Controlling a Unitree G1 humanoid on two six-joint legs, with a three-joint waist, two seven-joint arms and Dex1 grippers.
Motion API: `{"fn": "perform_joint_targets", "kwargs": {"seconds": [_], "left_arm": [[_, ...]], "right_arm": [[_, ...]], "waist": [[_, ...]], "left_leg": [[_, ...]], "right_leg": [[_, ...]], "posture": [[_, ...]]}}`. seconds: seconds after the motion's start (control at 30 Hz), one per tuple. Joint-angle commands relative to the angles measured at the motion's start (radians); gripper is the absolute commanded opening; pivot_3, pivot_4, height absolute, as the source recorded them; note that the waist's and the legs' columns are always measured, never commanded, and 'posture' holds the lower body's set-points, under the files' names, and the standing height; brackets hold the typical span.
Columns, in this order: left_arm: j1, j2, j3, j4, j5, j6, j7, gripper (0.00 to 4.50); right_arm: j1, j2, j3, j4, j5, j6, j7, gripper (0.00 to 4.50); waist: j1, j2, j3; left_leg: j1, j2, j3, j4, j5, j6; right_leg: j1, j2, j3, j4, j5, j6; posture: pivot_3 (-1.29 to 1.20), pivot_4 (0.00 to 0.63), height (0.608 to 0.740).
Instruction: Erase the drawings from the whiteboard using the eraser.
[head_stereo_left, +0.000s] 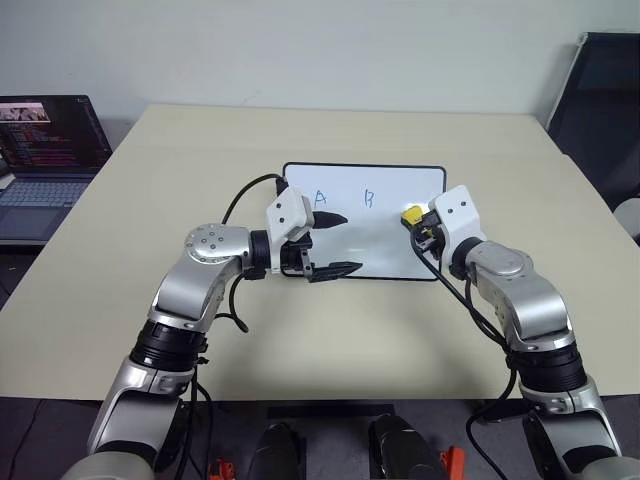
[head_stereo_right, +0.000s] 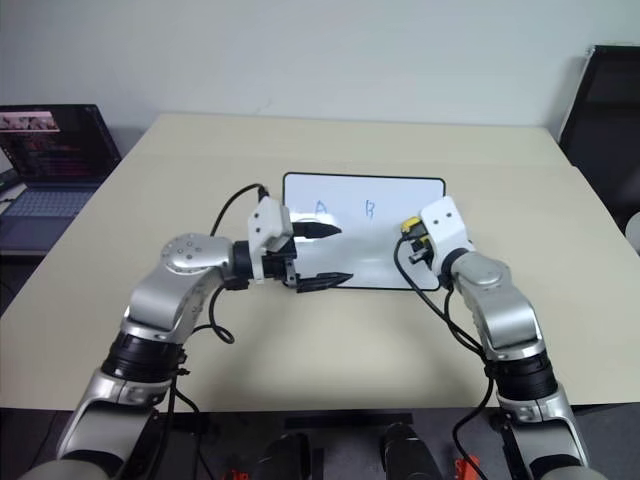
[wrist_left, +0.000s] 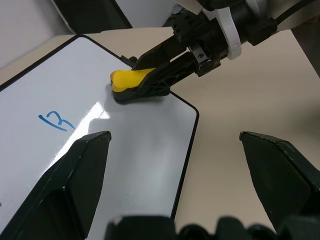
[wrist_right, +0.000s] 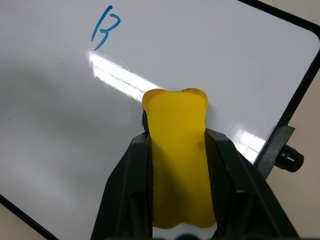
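The right gripper (wrist_right: 180, 165) was clamped on the eraser (wrist_right: 177, 160), its two black fingers (wrist_right: 125, 190) pressing the yellow block from either side, with the block's front end jutting past the fingertips. The eraser sat over the whiteboard (head_stereo_left: 385, 255) near its right short edge, and from the left wrist view its dark underside looked to be down on the glossy surface, though actual contact could not be confirmed. Just beside it, at the board's right frame, a small black knob (wrist_right: 290, 159) stuck out. Of the drawings, a blue "B" (head_stereo_left: 369, 198) stood on the white surface a little to the left of the eraser, apart from it, and a blue "A" (head_stereo_left: 321, 197) lay further left near the board's left edge; the area by the eraser itself was bare white. The left gripper (head_stereo_left: 332, 243) hung over the left part of the board with its fingers spread wide and nothing between them, pointing toward the right gripper. The board lay flat near the middle of a beige table (head_stereo_left: 150, 200). A laptop (head_stereo_left: 45, 160) with a lit screen stood off the table's left side.
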Motion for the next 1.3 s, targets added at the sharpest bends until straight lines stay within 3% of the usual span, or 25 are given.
{"fn": "perform_joint_targets", "kwargs": {"seconds": [0.03, 0.27, 0.4, 0.77, 1.1, 1.3], "left_arm": [[0.053, 0.032, 0.076, -0.045, -0.021, 0.012, 0.047, 4.50], [0.142, 0.029, 0.181, -0.048, -0.028, -0.004, 0.170, 4.50], [0.235, 0.032, 0.264, -0.071, -0.033, -0.018, 0.238, 4.50], [0.390, 0.010, 0.346, -0.182, -0.051, 0.010, 0.387, 4.50], [0.399, 0.023, 0.340, -0.219, -0.052, 0.017, 0.418, 4.50], [0.322, 0.037, 0.305, -0.211, -0.048, 0.027, 0.398, 4.50]], "right_arm": [[0.019, 0.011, -0.080, -0.121, 0.052, -0.038, 0.005, 1.09], [0.113, -0.017, -0.106, -0.269, 0.126, -0.040, 0.063, 1.09], [0.242, -0.019, -0.115, -0.375, 0.203, -0.076, 0.122, 1.09], [0.370, 0.002, -0.094, -0.334, 0.235, -0.216, 0.133, 1.09], [0.335, -0.038, -0.050, -0.284, 0.202, -0.286, 0.157, 1.09], [0.198, -0.058, 0.038, -0.200, 0.097, -0.294, 0.126, 1.09]], "waist": [[-0.001, 0.000, 0.000], [0.004, 0.000, 0.000], [0.004, 0.000, 0.000], [0.004, -0.001, 0.000], [0.004, -0.001, 0.000], [0.004, -0.001, 0.000]], "left_leg": [[0.000, 0.000, 0.000, -0.001, 0.000, 0.000], [-0.001, 0.001, 0.000, -0.006, 0.000, 0.000], [-0.001, 0.001, 0.000, -0.006, 0.000, 0.000], [0.000, 0.001, 0.000, -0.005, 0.000, 0.000], [0.000, 0.001, 0.001, -0.005, 0.000, 0.000], [0.000, 0.000, 0.001, -0.005, 0.000, 0.000]], "right_leg": [[-0.001, 0.000, 0.000, 0.000, 0.000, 0.000], [-0.002, 0.000, -0.001, 0.000, -0.001, 0.002], [-0.002, 0.000, -0.001, -0.001, -0.002, 0.000], [-0.002, -0.001, -0.001, -0.001, -0.002, -0.002], [-0.002, -0.001, -0.001, -0.001, -0.002, -0.002], [-0.002, -0.001, -0.001, -0.001, -0.002, -0.002]], "posture": [[0.00, 0.150, 0.740], [0.00, 0.150, 0.740], [0.00, 0.150, 0.740], [0.00, 0.150, 0.740], [0.00, 0.150, 0.740], [0.00, 0.150, 0.740]]}}
